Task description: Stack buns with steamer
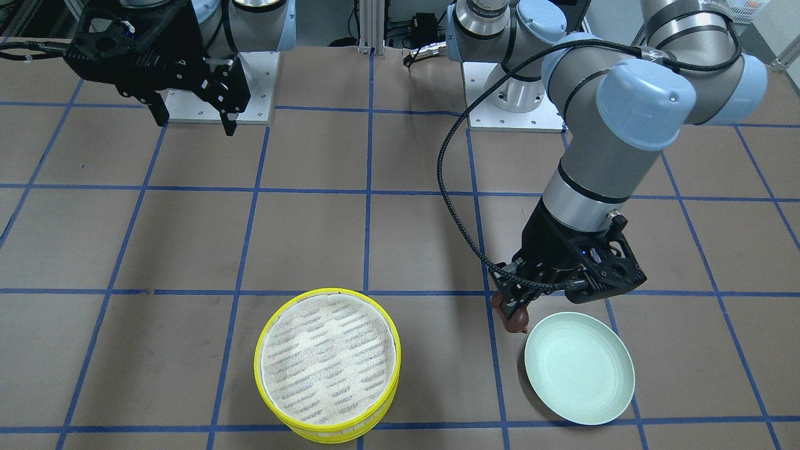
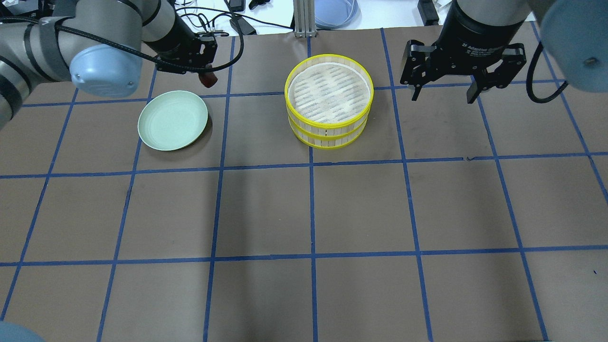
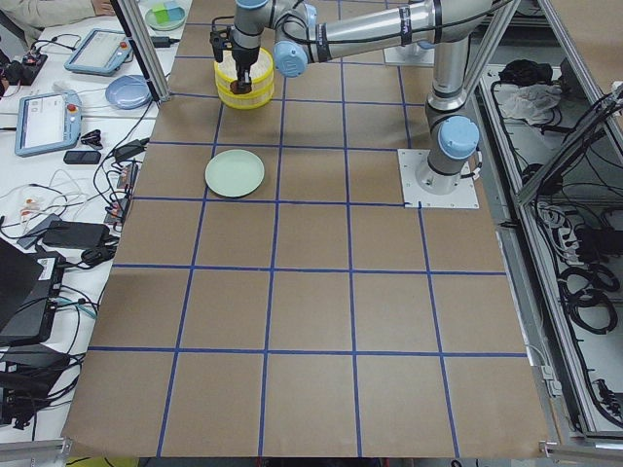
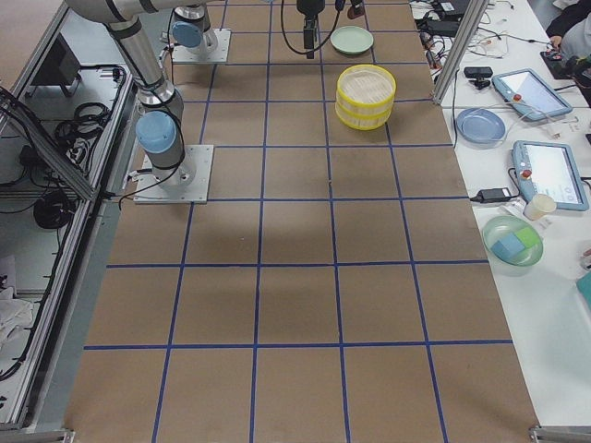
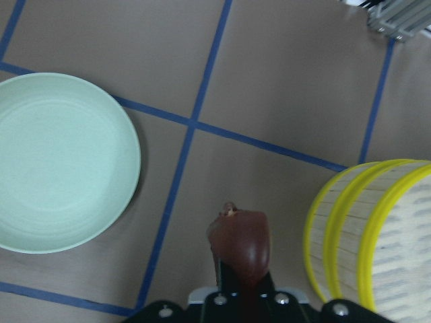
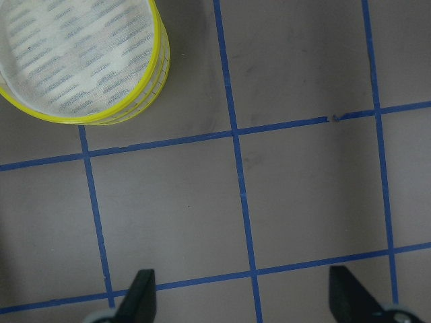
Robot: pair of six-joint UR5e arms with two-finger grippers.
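Observation:
The steamer (image 1: pixel 328 362) stands as two stacked tiers with yellow rims, its top mesh floor bare; it also shows in the overhead view (image 2: pixel 329 92) and the left wrist view (image 5: pixel 367 235). My left gripper (image 1: pixel 509 310) is shut on the dark reddish-brown bun (image 1: pixel 516 322), held above the table between the steamer and the pale green plate (image 1: pixel 578 369). The bun also shows in the overhead view (image 2: pixel 207 80) and the left wrist view (image 5: pixel 242 243). My right gripper (image 2: pixel 443 95) is open and empty, raised beside the steamer. The cream-white bun is out of view.
The green plate (image 2: pixel 172 120) holds nothing. The table is brown with blue tape grid lines. Tablets, bowls and cables lie on the side bench (image 4: pixel 536 166) past the table's far edge.

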